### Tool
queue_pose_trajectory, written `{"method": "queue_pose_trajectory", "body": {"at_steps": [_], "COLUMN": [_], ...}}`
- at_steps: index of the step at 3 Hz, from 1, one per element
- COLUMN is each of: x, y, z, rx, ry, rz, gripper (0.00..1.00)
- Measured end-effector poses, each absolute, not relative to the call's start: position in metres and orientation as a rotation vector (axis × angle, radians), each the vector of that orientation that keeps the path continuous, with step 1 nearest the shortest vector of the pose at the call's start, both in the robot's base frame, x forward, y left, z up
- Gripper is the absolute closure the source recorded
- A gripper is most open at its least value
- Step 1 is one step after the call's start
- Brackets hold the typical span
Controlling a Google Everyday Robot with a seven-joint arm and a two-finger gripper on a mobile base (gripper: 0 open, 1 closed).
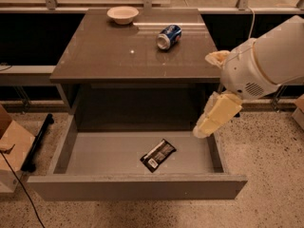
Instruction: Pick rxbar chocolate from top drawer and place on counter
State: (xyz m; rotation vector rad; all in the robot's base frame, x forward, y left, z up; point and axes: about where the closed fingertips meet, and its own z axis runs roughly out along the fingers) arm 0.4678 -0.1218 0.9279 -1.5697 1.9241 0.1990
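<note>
The rxbar chocolate (158,155) is a flat black wrapper with white lettering, lying slantwise on the floor of the open top drawer (137,186), right of its middle. The drawer is pulled fully out below the counter (109,51). My gripper (214,115), cream-coloured on a large white arm, hangs over the drawer's right wall, to the right of the bar and above it. It holds nothing that I can see.
A blue soda can (169,36) lies on its side on the counter, and a white bowl (122,14) stands at the back. A cardboard box (12,144) and a black bar (38,141) lie on the speckled floor at left.
</note>
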Motion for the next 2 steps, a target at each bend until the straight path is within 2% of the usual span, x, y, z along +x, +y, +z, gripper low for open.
{"method": "queue_pose_trajectory", "body": {"at_steps": [2], "x": [0.489], "y": [-0.085], "z": [0.877], "rx": [-1.514], "ry": [1.862], "rz": [0.315], "gripper": [0.00]}}
